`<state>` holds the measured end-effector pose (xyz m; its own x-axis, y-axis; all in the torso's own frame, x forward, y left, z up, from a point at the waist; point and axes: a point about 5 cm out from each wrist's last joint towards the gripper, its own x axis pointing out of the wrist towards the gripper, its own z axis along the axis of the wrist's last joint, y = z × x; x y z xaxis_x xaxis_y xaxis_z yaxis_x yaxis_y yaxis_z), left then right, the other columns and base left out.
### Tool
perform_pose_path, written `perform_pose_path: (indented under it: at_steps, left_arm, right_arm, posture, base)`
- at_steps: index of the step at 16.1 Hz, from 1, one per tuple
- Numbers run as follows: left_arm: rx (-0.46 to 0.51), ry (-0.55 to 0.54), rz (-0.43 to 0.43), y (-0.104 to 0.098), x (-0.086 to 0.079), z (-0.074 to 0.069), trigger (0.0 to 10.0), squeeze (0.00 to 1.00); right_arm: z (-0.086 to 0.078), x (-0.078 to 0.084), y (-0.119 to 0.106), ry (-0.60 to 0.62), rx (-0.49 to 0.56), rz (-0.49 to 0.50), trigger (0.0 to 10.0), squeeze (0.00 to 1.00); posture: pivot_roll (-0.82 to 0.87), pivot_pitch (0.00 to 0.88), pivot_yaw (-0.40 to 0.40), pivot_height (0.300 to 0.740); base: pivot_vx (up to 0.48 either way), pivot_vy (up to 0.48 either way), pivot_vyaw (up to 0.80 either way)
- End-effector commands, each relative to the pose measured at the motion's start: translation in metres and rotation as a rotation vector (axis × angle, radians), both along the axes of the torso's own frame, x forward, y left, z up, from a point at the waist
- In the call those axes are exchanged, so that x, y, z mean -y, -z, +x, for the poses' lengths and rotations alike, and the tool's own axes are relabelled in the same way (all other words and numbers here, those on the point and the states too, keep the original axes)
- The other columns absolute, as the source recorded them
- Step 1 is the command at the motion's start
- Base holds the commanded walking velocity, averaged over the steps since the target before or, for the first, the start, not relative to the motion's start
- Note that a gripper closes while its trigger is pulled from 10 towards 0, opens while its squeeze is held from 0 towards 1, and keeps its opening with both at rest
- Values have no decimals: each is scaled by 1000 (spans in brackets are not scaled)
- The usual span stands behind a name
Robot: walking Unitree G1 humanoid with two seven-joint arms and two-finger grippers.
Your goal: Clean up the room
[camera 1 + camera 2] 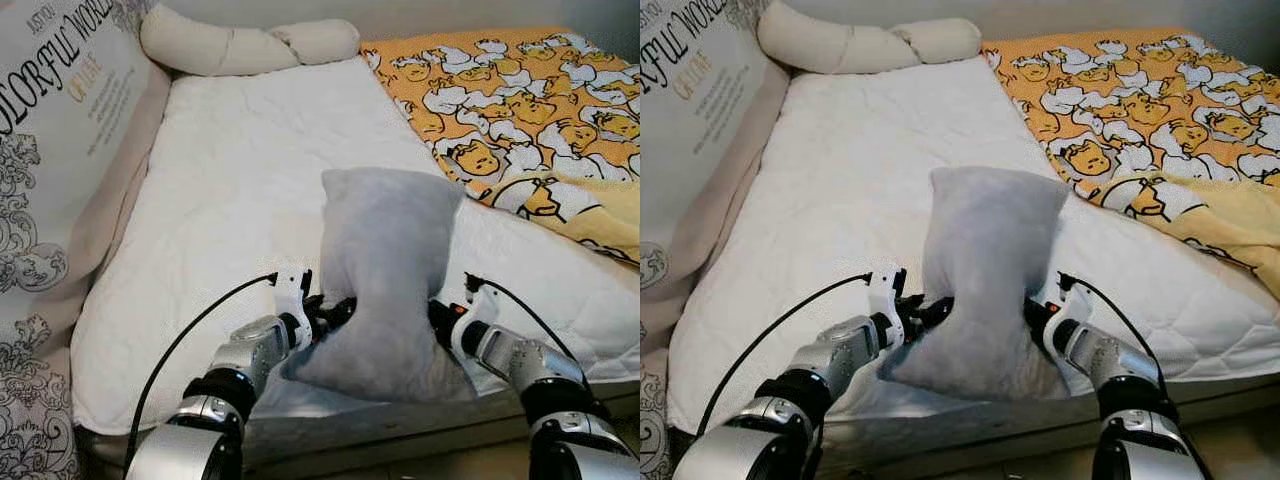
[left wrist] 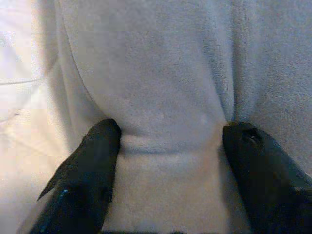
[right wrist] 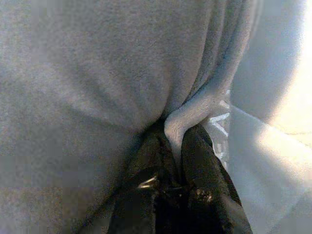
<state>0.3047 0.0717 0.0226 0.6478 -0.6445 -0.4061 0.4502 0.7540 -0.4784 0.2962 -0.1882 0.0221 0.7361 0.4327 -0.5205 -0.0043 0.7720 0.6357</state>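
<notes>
Right claw (image 3: 178, 146) clamped on grey pillow (image 1: 385, 270) fold, left claw (image 2: 168, 139) spread against it, white mattress (image 1: 220, 200) beneath

Soft matt grey fleece pillow (image 1: 388, 270), quilted white cloth mattress (image 1: 230, 200), printed yellow cotton blanket (image 1: 520, 100).

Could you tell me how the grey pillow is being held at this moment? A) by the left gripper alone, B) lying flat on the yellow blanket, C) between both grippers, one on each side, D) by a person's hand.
C: the grey pillow stands upright at the mattress edge, with the left gripper pressed against one side and the right gripper pinching a fold on the other.
</notes>
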Motion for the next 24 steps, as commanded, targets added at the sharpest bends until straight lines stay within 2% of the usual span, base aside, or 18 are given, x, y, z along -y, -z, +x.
perform_pose_path:
  at_steps: [1, 4, 6, 10, 12, 13, 15, 17, 18, 20, 22, 24]
  left_arm:
    - [-34, 47, 70, 7, 4, -5, 0, 0]
    - [-10, 53, 76, 5, 2, -4, 0, 0]
    - [-9, -11, 99, 2, 0, 2, 0, 0]
    - [32, -11, 32, -11, 7, 7, 0, 0]
    - [74, -31, 9, -22, 4, 13, 0, 0]
    - [139, -26, 11, -32, 0, 15, 0, 0]
    - [242, -27, 30, -51, -9, 16, 0, 0]
    - [339, -107, 22, -83, -24, 15, 0, 0]
    - [356, -124, 24, -88, -28, 14, 0, 0]
    - [469, -122, 89, -110, -31, 5, 0, 0]
    - [529, -114, 123, -120, -29, 1, 0, 0]
    - [511, -150, 147, -120, -37, 2, 0, 0]
  right_arm:
    - [1, -18, -2, -53, 19, 39, 0, 0]
    - [0, -25, -4, -49, 48, 59, 0, 0]
    - [-4, -35, -5, -41, 67, 70, 0, 0]
    - [-5, -38, -9, -44, 98, 31, 0, 0]
    - [-1, -43, -25, -61, 184, 28, 0, 0]
    - [2, -48, -37, -78, 263, 23, 0, 0]
    - [4, -53, -52, -105, 346, 0, 0, 0]
    - [3, -55, -69, -96, 437, -25, 0, 0]
    - [3, -55, -71, -86, 454, -30, 0, 0]
    - [1, -57, -77, -57, 523, -50, 0, 0]
    - [0, -58, -82, -24, 548, -39, 0, 0]
    - [-1, -57, -81, 3, 539, -35, 0, 0]
  posture:
    - [-180, 0, 68, 740]
    - [-169, 0, 66, 740]
    - [-157, 0, 63, 740]
    - [-144, 0, 59, 740]
    - [-141, 0, 62, 740]
    - [-140, 0, 65, 740]
    - [-132, 0, 70, 740]
    - [-119, 0, 70, 740]
    - [-119, 0, 70, 740]
    - [-103, 0, 67, 740]
    - [-86, 0, 57, 740]
    - [-91, 0, 69, 740]
  base:
    - [0, 0, 0]
    - [0, 0, 0]
    - [0, 0, 0]
    - [0, 0, 0]
    - [0, 0, 0]
    - [0, 0, 0]
    - [0, 0, 0]
    - [0, 0, 0]
    - [0, 0, 0]
    - [0, 0, 0]
    - [0, 0, 0]
    - [0, 0, 0]
